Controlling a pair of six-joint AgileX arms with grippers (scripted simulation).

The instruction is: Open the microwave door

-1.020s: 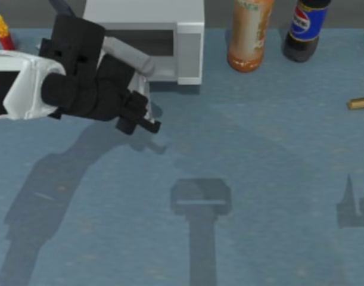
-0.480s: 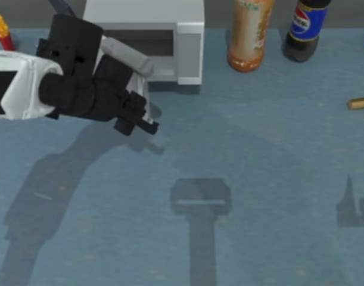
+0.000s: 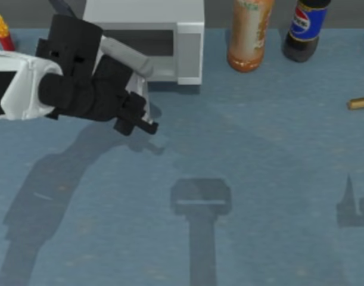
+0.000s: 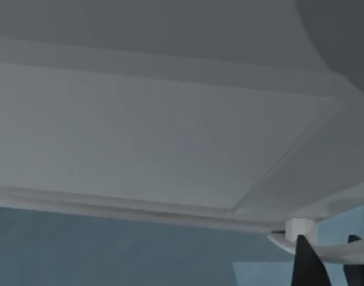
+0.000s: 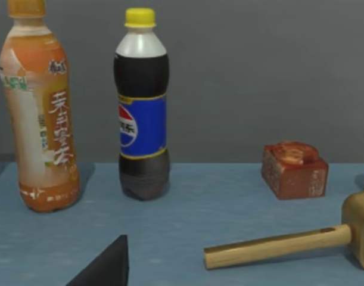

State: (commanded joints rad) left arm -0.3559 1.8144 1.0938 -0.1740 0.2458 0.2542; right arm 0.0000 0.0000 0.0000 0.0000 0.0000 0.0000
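So the microwave (image 3: 147,37) sits at the back of the blue surface (image 3: 259,179), toward the left, with its dark cavity showing. The microwave door (image 3: 127,56) is swung out partway toward the front left. My left end effector (image 3: 145,124) is right at the door's free edge, and in the left wrist view its dark fingertips (image 4: 305,262) look pinched on the white handle (image 4: 322,247). An orange tea bottle (image 3: 249,36) and a cola bottle (image 3: 305,30) stand to the right. Right end effector isn't visible from above, can't tell its state.

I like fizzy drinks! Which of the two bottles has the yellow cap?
The dark cola bottle with the blue label has the yellow cap. The orange tea bottle beside it has an orange cap.
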